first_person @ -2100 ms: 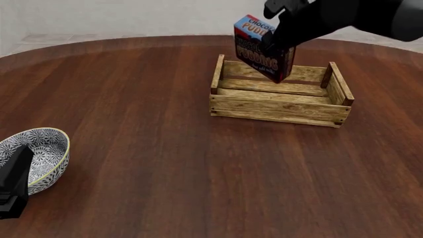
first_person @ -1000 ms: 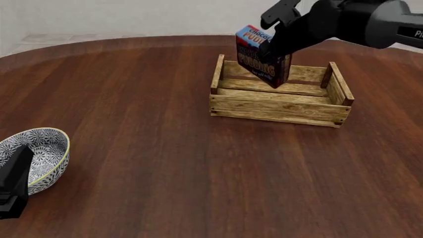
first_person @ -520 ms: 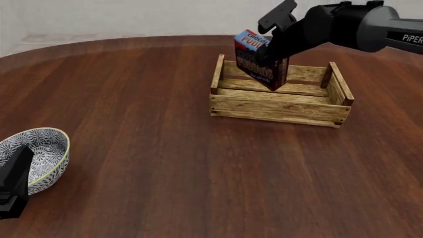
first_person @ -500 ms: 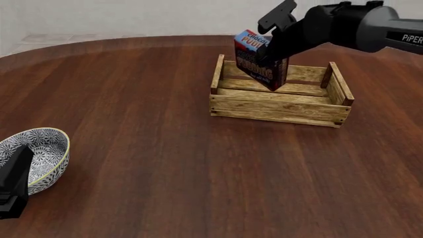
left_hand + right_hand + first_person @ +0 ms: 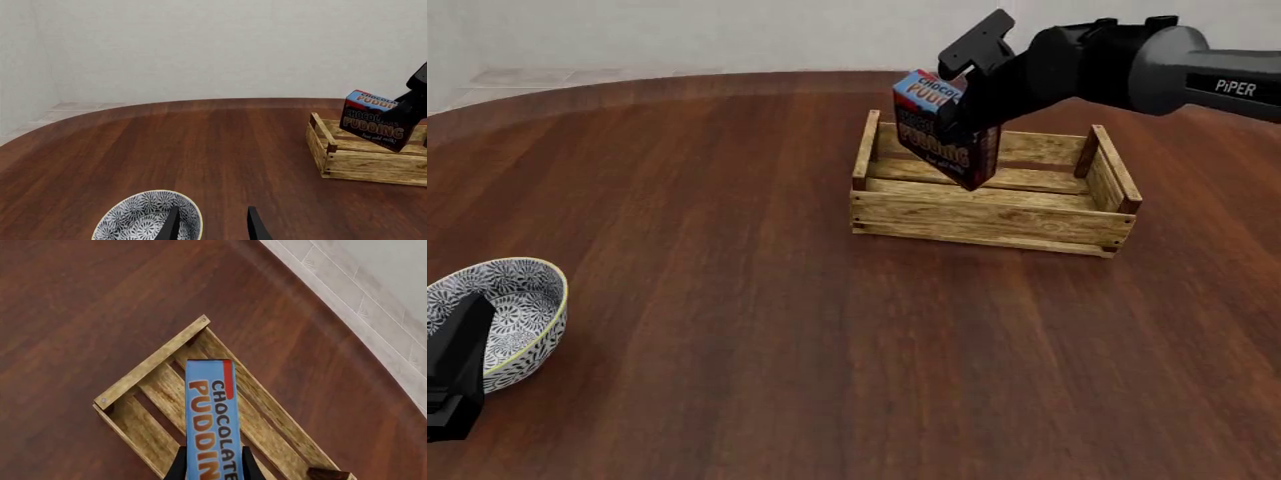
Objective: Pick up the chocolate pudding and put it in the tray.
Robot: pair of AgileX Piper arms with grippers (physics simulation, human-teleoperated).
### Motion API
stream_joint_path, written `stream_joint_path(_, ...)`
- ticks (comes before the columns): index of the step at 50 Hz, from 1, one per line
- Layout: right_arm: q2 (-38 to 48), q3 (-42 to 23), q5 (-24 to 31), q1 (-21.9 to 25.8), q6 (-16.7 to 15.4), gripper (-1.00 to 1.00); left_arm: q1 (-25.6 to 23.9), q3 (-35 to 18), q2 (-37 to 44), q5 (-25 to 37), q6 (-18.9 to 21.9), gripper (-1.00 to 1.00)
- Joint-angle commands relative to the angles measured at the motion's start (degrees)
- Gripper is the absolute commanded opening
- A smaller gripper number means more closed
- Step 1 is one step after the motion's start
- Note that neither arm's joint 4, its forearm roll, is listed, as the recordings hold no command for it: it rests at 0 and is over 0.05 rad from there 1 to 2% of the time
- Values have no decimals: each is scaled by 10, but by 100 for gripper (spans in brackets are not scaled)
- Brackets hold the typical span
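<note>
Transport looks nearly finished: the right gripper point(image 5: 961, 98) is clamped on the pudding point(image 5: 940, 132) and holds it tilted over the tray's point(image 5: 988, 222) left half, its lower corner dipping below the rim; whether it touches the slats cannot be told. What remains, by this judgement, is lowering it, letting go and backing off. The carton shows a blue top with orange lettering and a dark brown front with orange-brown words; the right wrist view looks down along its top edge, slim between the fingers point(image 5: 177, 467). At near left, the left gripper point(image 5: 210, 226) hangs over the bowl point(image 5: 510, 310), its jaws parted and empty.
</note>
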Motion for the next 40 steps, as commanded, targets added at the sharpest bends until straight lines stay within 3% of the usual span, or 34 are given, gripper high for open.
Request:
stream_joint_path(1, 10, -6, -6, 0, 13, -100, 0, 0, 0, 0, 0, 100)
stream_joint_path(40, 27, 6, -32, 6, 15, -100, 0, 0, 0, 0, 0, 100)
